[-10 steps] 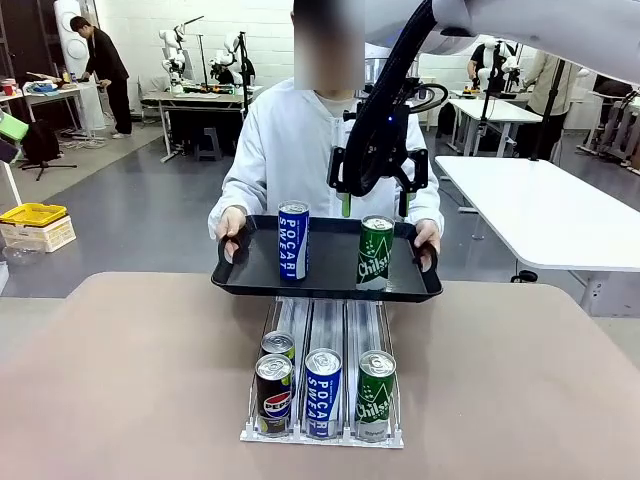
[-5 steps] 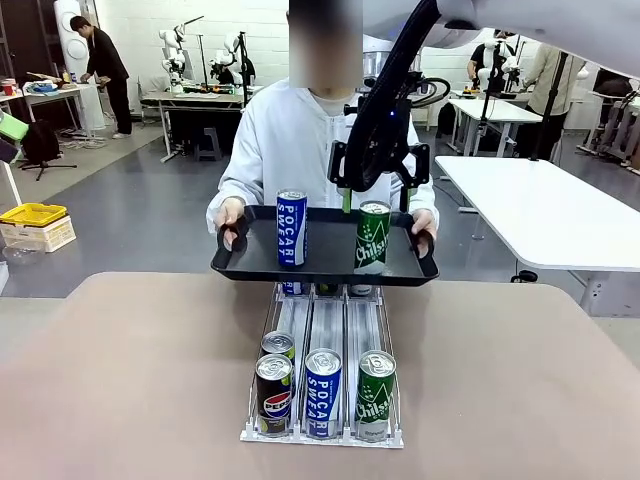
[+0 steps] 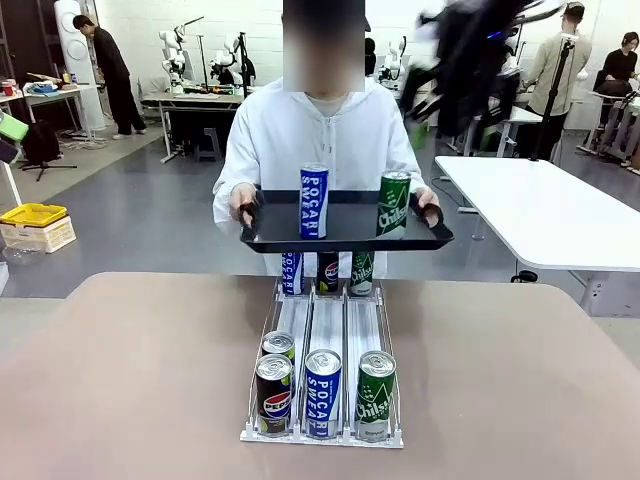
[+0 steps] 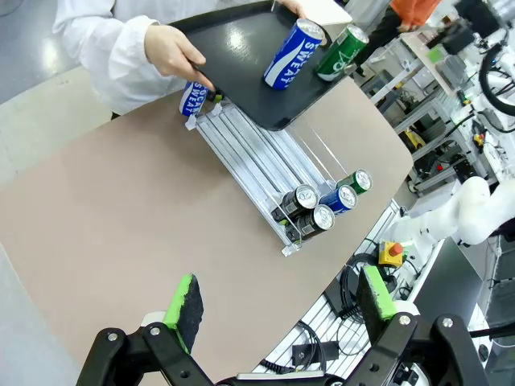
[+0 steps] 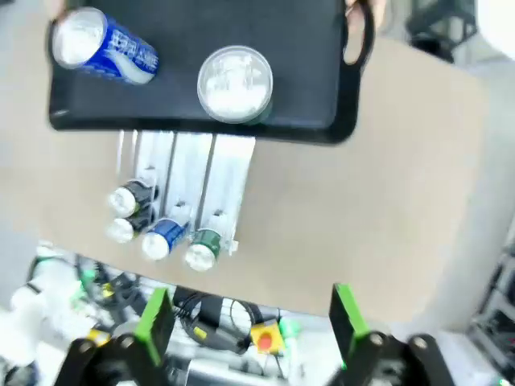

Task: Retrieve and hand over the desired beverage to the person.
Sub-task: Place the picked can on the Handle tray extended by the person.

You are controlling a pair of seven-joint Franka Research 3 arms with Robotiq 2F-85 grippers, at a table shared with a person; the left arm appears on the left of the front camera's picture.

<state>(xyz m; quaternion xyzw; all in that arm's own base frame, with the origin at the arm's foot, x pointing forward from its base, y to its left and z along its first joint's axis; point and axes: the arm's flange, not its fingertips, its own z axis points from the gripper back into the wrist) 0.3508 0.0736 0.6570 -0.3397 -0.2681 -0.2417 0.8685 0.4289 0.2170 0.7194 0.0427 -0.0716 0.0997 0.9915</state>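
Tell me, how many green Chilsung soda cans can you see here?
3. One green Chilsung can stands on the black tray, one at the clear rack's near end, one at its far end; the tray may hide others.

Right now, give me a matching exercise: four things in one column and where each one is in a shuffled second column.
Things:
1. black tray
2. green Chilsung can
3. Pepsi can
4. right tool

Places:
A. front of the rack's left lane
B. high above the tray, fingers apart
C. held in the person's hands
D. standing on the tray beside a blue can

Pairs: 1-C, 2-D, 3-A, 4-B
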